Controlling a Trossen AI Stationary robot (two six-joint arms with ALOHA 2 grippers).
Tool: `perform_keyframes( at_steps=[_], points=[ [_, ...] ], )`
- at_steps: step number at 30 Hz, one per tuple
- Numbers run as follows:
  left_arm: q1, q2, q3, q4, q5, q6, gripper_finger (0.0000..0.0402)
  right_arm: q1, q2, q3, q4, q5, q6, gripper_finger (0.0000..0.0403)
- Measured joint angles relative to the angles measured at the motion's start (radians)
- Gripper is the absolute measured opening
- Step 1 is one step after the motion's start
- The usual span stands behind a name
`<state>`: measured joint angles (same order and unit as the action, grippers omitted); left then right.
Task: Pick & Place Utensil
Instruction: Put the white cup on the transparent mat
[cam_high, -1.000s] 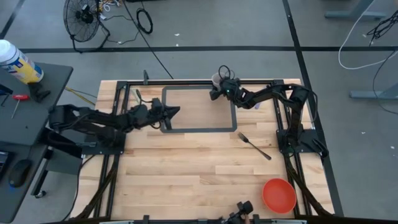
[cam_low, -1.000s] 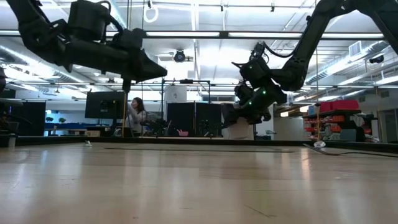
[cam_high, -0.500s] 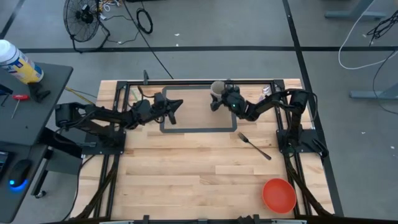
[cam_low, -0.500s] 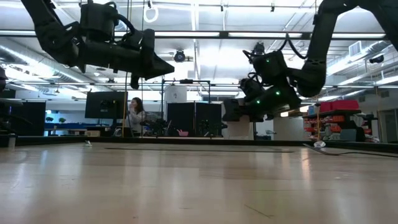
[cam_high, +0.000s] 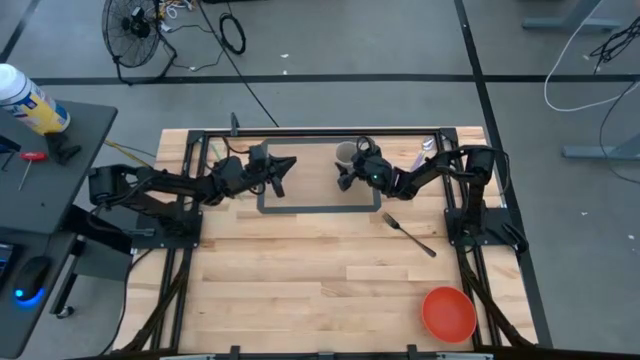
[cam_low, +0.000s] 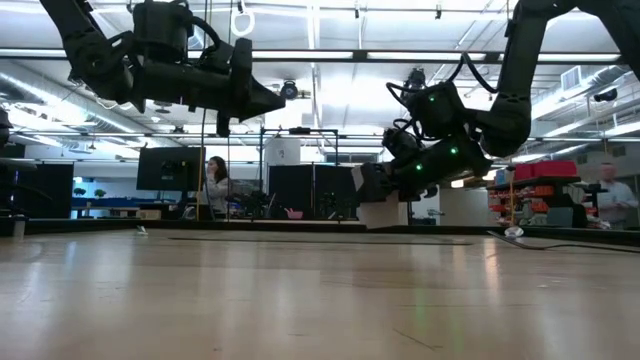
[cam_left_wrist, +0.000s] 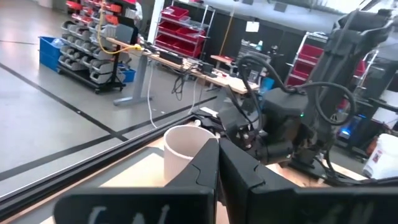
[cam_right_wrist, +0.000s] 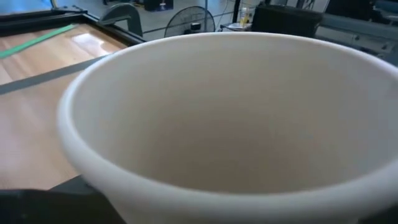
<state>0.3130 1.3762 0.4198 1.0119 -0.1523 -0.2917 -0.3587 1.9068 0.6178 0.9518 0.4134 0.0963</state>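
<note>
A plain cream cup (cam_high: 345, 154) — round, thick-rimmed — sits in the right gripper's (cam_high: 347, 166) wide-spread jaws; the left gripper (cam_high: 285, 163) hangs pressed together.

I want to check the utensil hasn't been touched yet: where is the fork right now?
In the high view the fork lies flat on the wood of the table's right half, just outside the taped rectangle's near right corner, apart from both arms.

No legible text, labels, brands or numbers in any view. Spray can (cam_high: 28, 100) on the side counter carries blue and yellow printing, too small to read. Storage bins (cam_left_wrist: 93, 46) and red shelving (cam_left_wrist: 177, 28) in the room behind show no readable markings. Cup (cam_right_wrist: 236, 118) is plain.
</note>
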Motion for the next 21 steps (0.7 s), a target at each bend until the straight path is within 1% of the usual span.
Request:
perform_keyframes(
  at_steps=[4, 7, 12, 18, 21],
  points=[
    [0.000, 0.000, 0.000, -0.008, 0.000, 0.000, 0.0014, 0.010, 0.000, 0.000, -0.029, -0.011, 0.038, 0.0353],
    [0.000, 0.000, 0.000, -0.016, 0.000, 0.020, 0.0014, 0.021, 0.000, 0.000, -0.065, -0.012, 0.045, 0.0353],
    [0.000, 0.000, 0.000, -0.016, 0.000, 0.037, 0.0014, 0.035, 0.000, 0.000, -0.072, -0.010, 0.044, 0.0354],
    [0.000, 0.000, 0.000, -0.018, 0.000, 0.041, 0.0014, 0.036, -0.007, 0.000, -0.101, -0.015, 0.063, 0.0378],
    [0.000, 0.000, 0.000, -0.022, 0.000, 0.041, 0.0014, 0.035, -0.018, 0.001, -0.127, -0.044, 0.089, 0.0390]
  ],
)
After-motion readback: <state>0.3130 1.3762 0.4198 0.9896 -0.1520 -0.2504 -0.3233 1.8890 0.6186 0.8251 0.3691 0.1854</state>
